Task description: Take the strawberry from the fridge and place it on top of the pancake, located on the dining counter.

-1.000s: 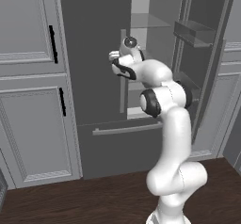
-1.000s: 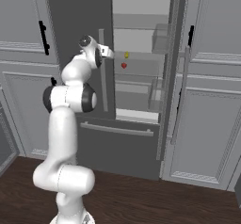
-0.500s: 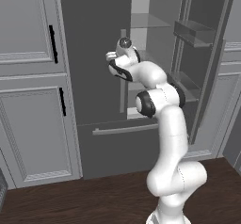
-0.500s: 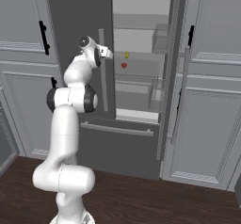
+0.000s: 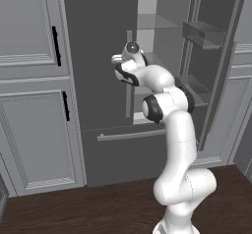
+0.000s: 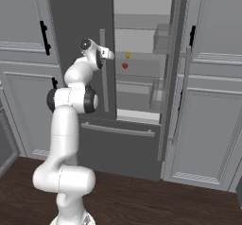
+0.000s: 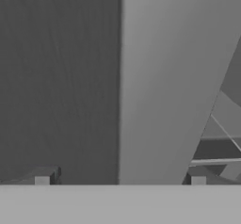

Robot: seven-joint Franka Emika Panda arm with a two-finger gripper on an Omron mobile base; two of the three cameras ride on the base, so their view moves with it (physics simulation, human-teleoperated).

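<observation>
Gripper point(image 7: 120, 178) agape — fridge point(image 6: 80, 25) door edge ahead

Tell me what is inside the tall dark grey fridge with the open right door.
Inside the tall dark grey fridge, a tiny red strawberry and a small yellow item sit on a pale shelf. The closed left door hides the rest.

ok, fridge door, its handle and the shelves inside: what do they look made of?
Fridge door: dark grey, matte, probably painted or brushed metal; flat even tone. Handle: pale silver bar, looks like metal. Shelves: pale, faintly see-through, likely glass or plastic. All rendered, so only a guess.
</observation>
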